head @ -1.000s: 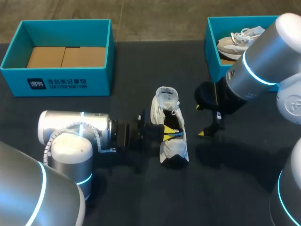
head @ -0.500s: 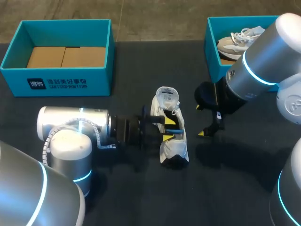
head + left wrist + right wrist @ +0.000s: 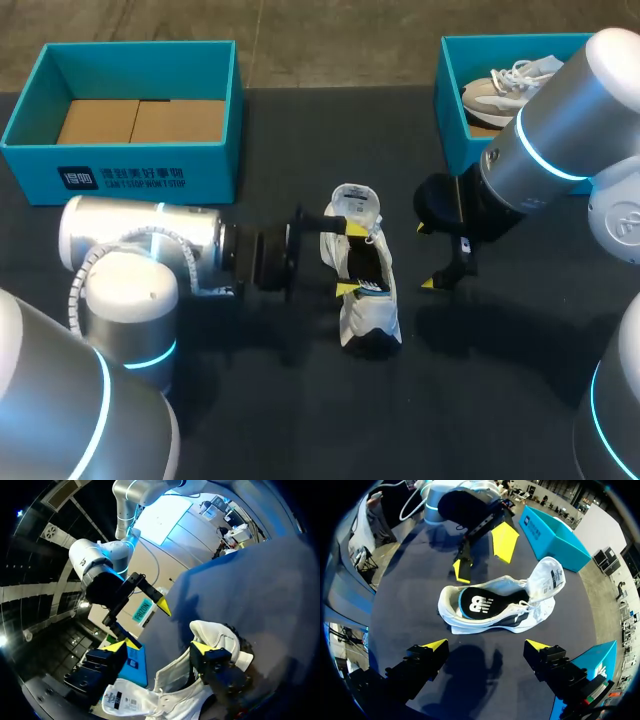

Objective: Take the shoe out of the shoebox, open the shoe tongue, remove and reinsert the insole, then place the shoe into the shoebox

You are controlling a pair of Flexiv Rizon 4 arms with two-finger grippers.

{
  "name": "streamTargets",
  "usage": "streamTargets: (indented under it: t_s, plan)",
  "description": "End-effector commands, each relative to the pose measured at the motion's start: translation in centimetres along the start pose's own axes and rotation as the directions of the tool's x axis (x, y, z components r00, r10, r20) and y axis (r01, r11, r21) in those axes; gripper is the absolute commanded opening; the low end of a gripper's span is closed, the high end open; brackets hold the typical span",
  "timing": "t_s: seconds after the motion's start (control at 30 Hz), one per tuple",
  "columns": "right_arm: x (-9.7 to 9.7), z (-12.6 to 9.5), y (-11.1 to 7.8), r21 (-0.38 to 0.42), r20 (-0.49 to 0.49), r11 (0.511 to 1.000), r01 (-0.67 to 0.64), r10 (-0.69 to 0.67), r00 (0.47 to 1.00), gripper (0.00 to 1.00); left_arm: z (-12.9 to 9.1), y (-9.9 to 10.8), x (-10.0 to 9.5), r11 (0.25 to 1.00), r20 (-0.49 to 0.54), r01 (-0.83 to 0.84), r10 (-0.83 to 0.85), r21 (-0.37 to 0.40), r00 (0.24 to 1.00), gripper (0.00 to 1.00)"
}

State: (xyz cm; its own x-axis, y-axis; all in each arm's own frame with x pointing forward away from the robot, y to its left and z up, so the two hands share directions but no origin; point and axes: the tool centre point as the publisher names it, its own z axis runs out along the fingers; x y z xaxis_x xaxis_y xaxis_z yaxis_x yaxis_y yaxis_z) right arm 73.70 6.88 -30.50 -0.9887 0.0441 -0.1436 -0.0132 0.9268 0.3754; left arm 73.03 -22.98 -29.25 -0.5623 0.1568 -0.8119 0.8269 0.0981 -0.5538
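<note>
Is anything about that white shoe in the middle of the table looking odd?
Yes: the shoe has its tongue flipped right out over the toe end, underside facing up. The insole lies inside the shoe. Nothing looks spilled or damaged.

The low white mesh sneaker (image 3: 366, 314) has dark side panels, white laces and a black foam insole (image 3: 485, 602) edged in blue and marked with a white logo. The open teal cardboard shoebox (image 3: 120, 165) has black lettering on its front and a plain brown floor. The second teal shoebox (image 3: 450, 110) holds a beige-and-white sneaker (image 3: 500, 88). The matte table top (image 3: 300, 430) is black. The silver left arm (image 3: 140, 240) and silver right arm (image 3: 560, 120) wear glowing cyan rings. The black left gripper (image 3: 350, 258) and black right gripper (image 3: 425, 257) end in bright yellow tips.
</note>
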Motion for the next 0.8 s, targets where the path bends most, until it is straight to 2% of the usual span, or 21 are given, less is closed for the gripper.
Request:
streamTargets:
  t_s: [0.03, 0.07, 0.13, 0.2, 0.57, 0.8]
  plan:
    - [0.1, 0.1, 0.0, 0.001, 0.001, 1.000, 0.000, 0.000, 1.000, 1.00, -0.5, 0.1, -0.6, 1.000, -0.068, -0.006, 0.007, 0.012, 0.998, 0.47]
    - [0.1, 0.1, 0.0, 0.001, 0.001, 1.000, 0.000, 0.000, 1.000, 1.00, -0.6, 0.1, -0.6, 1.000, -0.090, -0.009, 0.011, 0.017, 0.996, 0.41]
    - [0.1, 0.1, 0.0, 0.001, 0.001, 1.000, 0.000, 0.000, 1.000, 1.00, -0.7, 0.1, -0.7, 0.999, -0.131, -0.018, 0.022, 0.030, 0.991, 0.10]
    - [0.1, 0.1, 0.0, 0.001, 0.001, 1.000, 0.000, 0.000, 1.000, 1.00, -0.8, 0.1, -0.8, 0.999, -0.183, -0.022, 0.029, 0.037, 0.983, 0.00]
    - [0.1, 0.1, 0.0, 0.001, 0.001, 1.000, 0.000, 0.000, 1.000, 1.00, -1.5, 0.7, -0.5, 0.998, -0.455, 0.015, 0.015, 0.064, 0.890, 0.00]
    - [0.1, 0.1, 0.0, 0.001, 0.001, 1.000, 0.000, 0.000, 1.000, 1.00, -1.6, 1.1, -0.1, 0.998, -0.576, 0.024, 0.011, 0.052, 0.817, 0.00]
